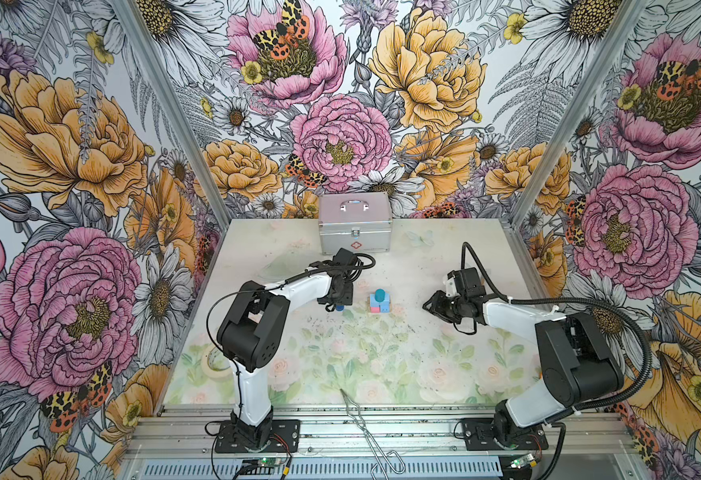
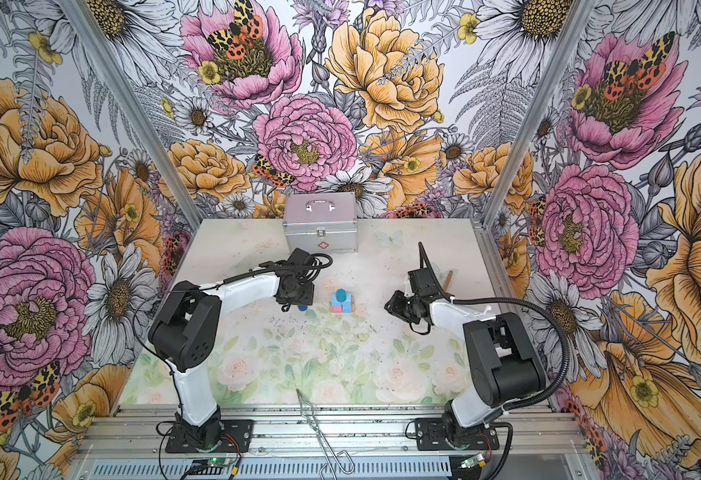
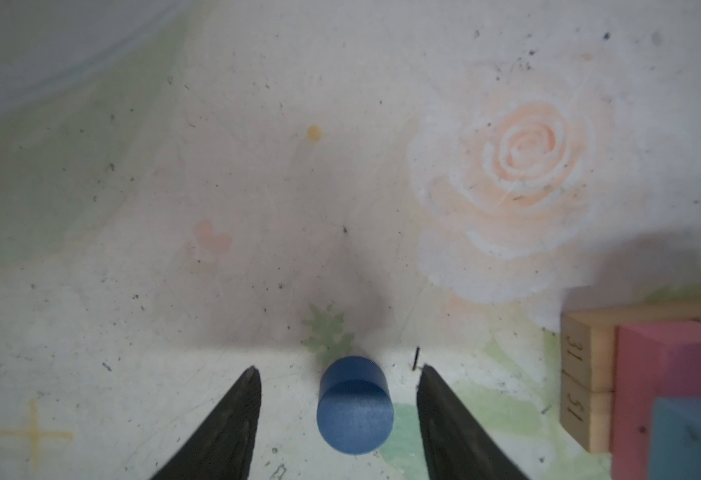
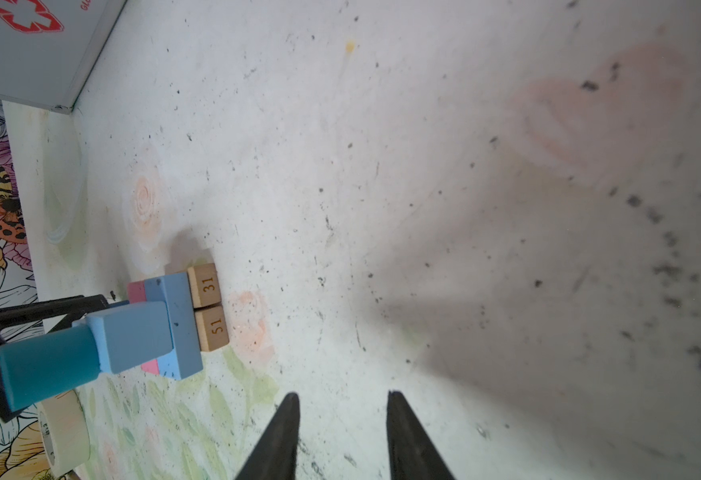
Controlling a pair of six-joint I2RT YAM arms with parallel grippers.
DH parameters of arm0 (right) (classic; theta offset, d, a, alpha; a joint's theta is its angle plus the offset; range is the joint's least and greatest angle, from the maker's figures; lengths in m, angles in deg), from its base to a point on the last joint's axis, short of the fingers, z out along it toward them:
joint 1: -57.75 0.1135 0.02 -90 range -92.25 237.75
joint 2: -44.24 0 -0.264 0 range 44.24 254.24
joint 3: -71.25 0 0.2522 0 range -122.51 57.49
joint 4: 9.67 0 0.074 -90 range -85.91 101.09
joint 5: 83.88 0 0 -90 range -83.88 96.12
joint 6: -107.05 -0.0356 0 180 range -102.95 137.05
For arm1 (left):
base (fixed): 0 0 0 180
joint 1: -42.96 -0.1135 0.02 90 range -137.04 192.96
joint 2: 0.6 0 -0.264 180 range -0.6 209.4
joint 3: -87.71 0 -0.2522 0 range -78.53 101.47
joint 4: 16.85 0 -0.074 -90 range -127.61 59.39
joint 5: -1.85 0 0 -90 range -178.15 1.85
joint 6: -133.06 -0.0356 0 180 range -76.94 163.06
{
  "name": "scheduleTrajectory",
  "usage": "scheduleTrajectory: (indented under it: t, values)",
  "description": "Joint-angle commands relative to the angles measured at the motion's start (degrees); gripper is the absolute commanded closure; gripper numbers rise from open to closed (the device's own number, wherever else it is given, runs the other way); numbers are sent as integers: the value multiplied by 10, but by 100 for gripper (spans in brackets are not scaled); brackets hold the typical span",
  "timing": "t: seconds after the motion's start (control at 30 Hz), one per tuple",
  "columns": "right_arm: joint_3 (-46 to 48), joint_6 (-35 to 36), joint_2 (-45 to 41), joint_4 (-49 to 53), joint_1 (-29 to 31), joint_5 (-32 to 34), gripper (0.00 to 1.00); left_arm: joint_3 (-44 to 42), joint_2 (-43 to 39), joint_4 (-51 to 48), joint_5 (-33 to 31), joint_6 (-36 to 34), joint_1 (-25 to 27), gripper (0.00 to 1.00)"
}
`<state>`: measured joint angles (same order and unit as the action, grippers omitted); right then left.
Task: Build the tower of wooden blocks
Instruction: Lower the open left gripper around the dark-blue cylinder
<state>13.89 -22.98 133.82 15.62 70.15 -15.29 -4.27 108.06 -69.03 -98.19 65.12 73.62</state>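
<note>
I see the table [image 1: 382, 357] as a pale flowered mat speckled with dark crumbs. A silver case [image 1: 355, 224] stands at the far middle. The block tower [image 1: 379, 302] sits in the centre, its two tan planks [image 4: 211, 307] flat on the mat. A dark blue cylinder [image 3: 355, 409] stands upright just left of it, not touching. A tape roll [image 4: 64, 432] lies near left, and metal tongs [image 1: 357, 415] cross the near edge.

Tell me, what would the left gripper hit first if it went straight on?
Probably the blue cylinder: the left gripper is open around it. Depth is unclear, so its tips might reach the table first.
</note>
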Motion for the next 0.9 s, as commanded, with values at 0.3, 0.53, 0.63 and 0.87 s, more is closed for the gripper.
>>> scheduleTrajectory:
  t: [0.3,0.53,0.63,0.87]
  values:
    - [6,5,-7,1,-3,8,63,37,14,-64,-9,-18,12,40]
    - [3,6,-4,1,-3,7,63,41,27,-80,-4,-19,12,41]
    - [2,6,-3,1,-2,6,63,42,29,-80,-3,-18,13,41]
    - [0,6,3,1,-3,6,63,47,29,-80,2,-18,12,44]
